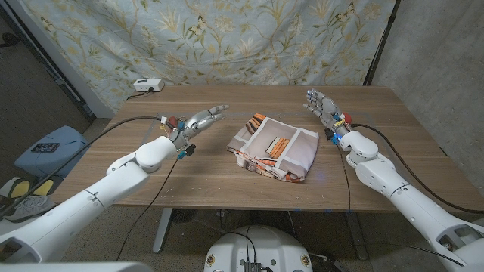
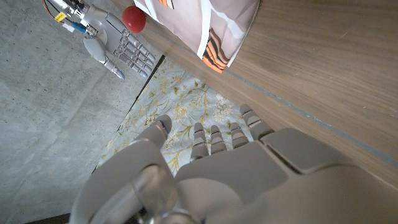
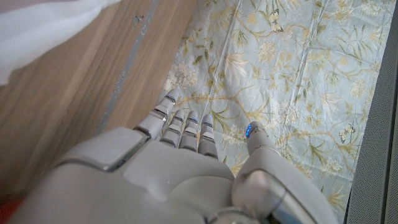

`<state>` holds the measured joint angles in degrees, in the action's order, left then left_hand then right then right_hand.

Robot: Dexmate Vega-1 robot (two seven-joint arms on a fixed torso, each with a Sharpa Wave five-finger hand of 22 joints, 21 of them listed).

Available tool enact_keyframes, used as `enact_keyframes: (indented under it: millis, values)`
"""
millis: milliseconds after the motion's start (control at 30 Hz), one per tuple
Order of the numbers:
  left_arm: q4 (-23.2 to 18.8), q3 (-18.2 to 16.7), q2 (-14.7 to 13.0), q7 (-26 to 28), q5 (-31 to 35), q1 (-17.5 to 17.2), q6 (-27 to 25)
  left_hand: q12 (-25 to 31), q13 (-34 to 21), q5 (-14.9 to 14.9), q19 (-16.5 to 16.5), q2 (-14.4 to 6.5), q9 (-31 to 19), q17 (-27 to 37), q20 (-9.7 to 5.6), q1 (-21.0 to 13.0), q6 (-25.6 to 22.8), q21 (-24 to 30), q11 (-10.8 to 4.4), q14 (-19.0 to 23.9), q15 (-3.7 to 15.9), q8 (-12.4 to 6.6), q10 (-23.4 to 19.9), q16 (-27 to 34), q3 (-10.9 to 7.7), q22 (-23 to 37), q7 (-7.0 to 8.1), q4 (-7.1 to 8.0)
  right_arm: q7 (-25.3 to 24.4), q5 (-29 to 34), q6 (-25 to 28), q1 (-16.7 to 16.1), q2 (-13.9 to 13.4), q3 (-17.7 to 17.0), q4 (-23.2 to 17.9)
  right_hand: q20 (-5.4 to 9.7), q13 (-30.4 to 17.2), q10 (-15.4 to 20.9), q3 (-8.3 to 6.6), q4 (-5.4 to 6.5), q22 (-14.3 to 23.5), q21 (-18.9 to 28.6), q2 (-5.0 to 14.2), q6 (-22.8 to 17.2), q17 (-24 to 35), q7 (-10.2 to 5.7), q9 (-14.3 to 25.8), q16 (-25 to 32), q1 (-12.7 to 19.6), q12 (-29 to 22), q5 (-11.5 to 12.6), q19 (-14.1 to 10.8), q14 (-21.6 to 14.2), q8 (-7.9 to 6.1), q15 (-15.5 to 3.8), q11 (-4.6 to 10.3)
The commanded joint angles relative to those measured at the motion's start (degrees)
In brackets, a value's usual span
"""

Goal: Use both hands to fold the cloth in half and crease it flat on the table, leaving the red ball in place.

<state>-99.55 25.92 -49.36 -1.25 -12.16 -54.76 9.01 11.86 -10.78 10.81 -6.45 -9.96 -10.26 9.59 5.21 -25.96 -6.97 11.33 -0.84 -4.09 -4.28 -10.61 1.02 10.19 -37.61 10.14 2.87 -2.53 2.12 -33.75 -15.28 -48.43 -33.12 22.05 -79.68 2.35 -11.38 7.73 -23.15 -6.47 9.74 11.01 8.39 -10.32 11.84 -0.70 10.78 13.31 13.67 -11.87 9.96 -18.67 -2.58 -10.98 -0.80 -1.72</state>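
The folded cloth (image 1: 274, 147), white with orange-striped and red-patterned patches, lies on the wooden table (image 1: 189, 170) between the two hands, apart from both. The left hand (image 1: 200, 121) stands off the cloth's left side; its fingers (image 2: 214, 140) extend straight and slightly apart, holding nothing, with the nearest cloth edge just beyond the fingertips. The right hand (image 1: 324, 106) stands off the cloth's far right corner, fingers (image 3: 186, 127) extended and lightly spread, holding nothing. The red ball (image 2: 133, 18) shows in the left wrist view, close beside the base of the right hand's palm and next to the cloth's edge; contact with either cannot be determined.
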Motion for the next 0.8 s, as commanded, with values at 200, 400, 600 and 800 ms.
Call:
enact_keyframes:
  millis: [200,400,600,800]
  values:
    - [-1.77,4.33,-2.05,-6.79,7.55,5.41,-3.92,0.32,-0.11,0.32,-0.09,-0.05,-0.13,0.31,-0.43,-0.45,0.28,0.32,-0.52,-0.05,0.55,0.12,-0.27,0.34,0.19,0.09,0.32,-0.27,-0.42,1.54,2.38,0.64,-2.27,0.19,-1.42,0.59,-0.23,-0.38,0.05,-0.21,0.10,-0.08,-0.13,-0.04,0.16,0.15,0.11,-0.28,0.23,0.19,0.36,0.64,0.14,-0.08,0.15,-0.10]
    - [-3.72,5.85,-3.27,-9.63,10.84,7.43,-5.88,0.36,-0.14,0.23,0.07,-0.26,-0.12,0.46,-0.69,0.04,1.23,0.26,-0.80,0.13,0.99,0.43,-0.45,0.48,0.70,0.11,0.73,0.16,-0.67,1.78,2.78,0.38,-2.96,-0.02,-2.00,0.67,-0.23,-0.35,0.09,-0.24,0.10,-0.13,-0.12,-0.04,0.15,0.11,0.11,-0.35,0.26,0.18,0.37,0.86,0.19,-0.09,0.23,0.06]
    - [-6.40,5.30,-5.25,-10.38,11.45,6.39,-7.85,0.25,-0.15,0.16,0.26,-0.32,-0.11,0.54,-0.93,0.38,1.66,0.19,-0.86,0.22,1.21,0.50,-0.24,0.55,1.06,0.12,1.06,0.44,-1.64,1.96,3.31,-0.66,-4.07,-0.69,-3.78,0.63,-0.23,-0.42,0.14,-0.25,0.09,-0.16,-0.11,-0.01,0.16,0.17,0.11,-0.44,0.27,0.21,0.37,1.04,0.31,-0.10,0.20,-0.06]
    - [-8.19,4.52,-7.11,-10.56,11.14,4.56,-9.41,0.26,-0.15,0.15,0.26,-0.38,-0.10,0.55,-1.02,0.56,1.81,0.19,-0.90,0.31,1.27,0.48,-0.29,0.58,1.28,0.12,1.10,0.58,-2.70,1.92,4.50,-1.66,-4.93,-1.16,-5.57,0.65,-0.24,-0.39,0.18,-0.24,0.09,-0.18,-0.10,0.03,0.17,0.03,0.11,-0.49,0.26,0.19,0.37,1.22,0.38,-0.09,0.20,-0.12]
